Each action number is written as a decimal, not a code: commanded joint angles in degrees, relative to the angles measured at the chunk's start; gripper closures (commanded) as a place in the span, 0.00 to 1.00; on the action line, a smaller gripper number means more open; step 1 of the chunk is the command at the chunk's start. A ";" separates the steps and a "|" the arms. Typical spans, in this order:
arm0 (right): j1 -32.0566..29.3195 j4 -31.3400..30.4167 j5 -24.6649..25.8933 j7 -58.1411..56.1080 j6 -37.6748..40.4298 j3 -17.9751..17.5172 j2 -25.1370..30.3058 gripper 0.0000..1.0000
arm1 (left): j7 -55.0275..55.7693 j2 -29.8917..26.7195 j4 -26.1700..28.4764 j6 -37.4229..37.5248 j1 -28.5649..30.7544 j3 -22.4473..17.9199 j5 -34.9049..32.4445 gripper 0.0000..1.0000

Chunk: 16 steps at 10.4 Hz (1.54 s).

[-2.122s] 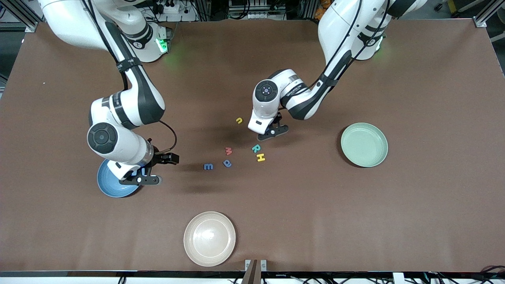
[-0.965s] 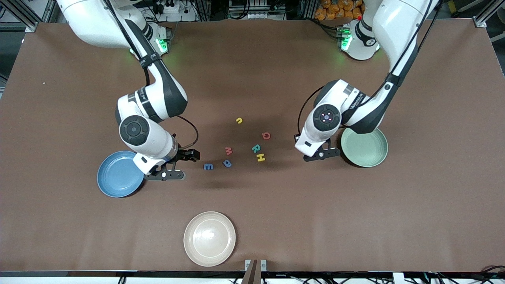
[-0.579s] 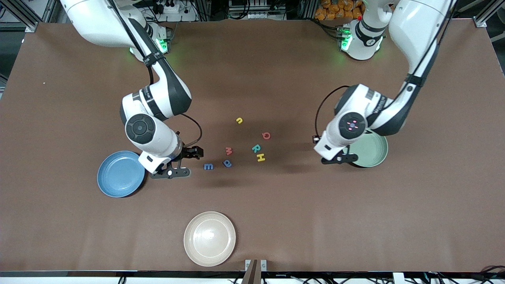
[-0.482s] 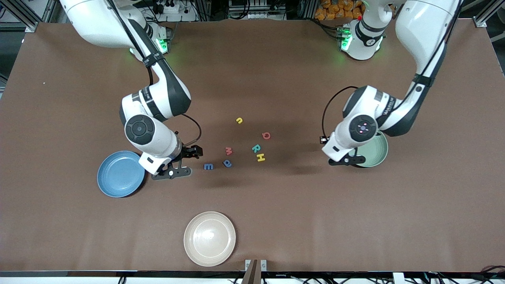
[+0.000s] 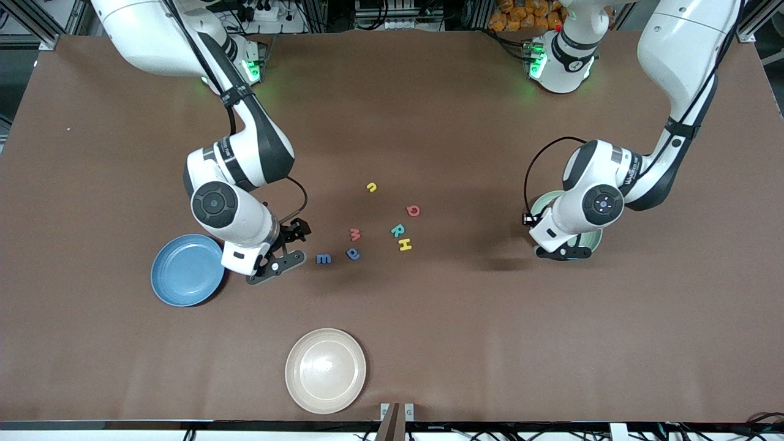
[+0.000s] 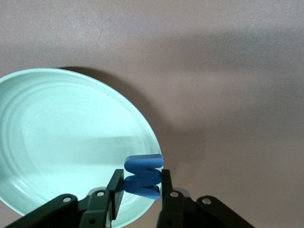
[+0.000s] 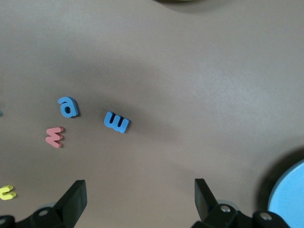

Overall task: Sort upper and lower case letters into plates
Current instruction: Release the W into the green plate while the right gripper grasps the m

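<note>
- Sitting nearest the front camera, the cream-beige plate (image 5: 325, 370) lies at about six o'clock on the table (image 5: 465, 343).
- Next comes the blue plate (image 5: 184, 272), toward the right arm's end, at roughly eight o'clock.
- Just beside that plate, the right gripper (image 5: 277, 258) hangs over bare table with its fingers wide apart, holding nothing.
- The blue m (image 5: 323, 259) and blue a (image 5: 352, 253) lie near it; the yellow H (image 5: 404, 245), teal R (image 5: 397, 231), red w (image 5: 355, 234) and red Q (image 5: 413, 211) sit around the centre.
- The left gripper (image 6: 138, 186) is over the pale green plate (image 6: 57, 142) at three o'clock, clamped on a blue letter (image 6: 142, 175).
- Farthest lies the yellow u (image 5: 371, 187).
</note>
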State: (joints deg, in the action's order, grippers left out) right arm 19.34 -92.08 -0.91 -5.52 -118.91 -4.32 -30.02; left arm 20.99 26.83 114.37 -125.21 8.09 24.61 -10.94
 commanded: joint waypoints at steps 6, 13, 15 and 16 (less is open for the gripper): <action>4.66 1.64 6.36 -6.94 -8.53 -0.25 -7.60 0.00 | -4.99 -2.05 2.35 -0.65 4.57 0.97 -0.75 0.90; 3.52 3.22 5.48 -29.00 -15.56 -0.34 -12.43 0.00 | -4.99 -2.22 2.70 0.05 4.75 0.97 -0.66 0.00; 2.99 3.31 5.39 -35.40 -15.39 -0.34 -13.22 0.00 | -4.99 -2.22 2.61 0.06 4.83 0.97 -0.66 0.00; 2.55 3.22 5.04 -39.35 -15.21 -0.34 -13.66 0.00 | -4.99 -2.22 2.52 0.14 4.83 0.97 -0.66 0.00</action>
State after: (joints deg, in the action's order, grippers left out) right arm 22.95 -90.45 4.70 -39.19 -134.54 -4.25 -42.40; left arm 16.85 26.39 115.54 -125.22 12.03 24.86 -10.94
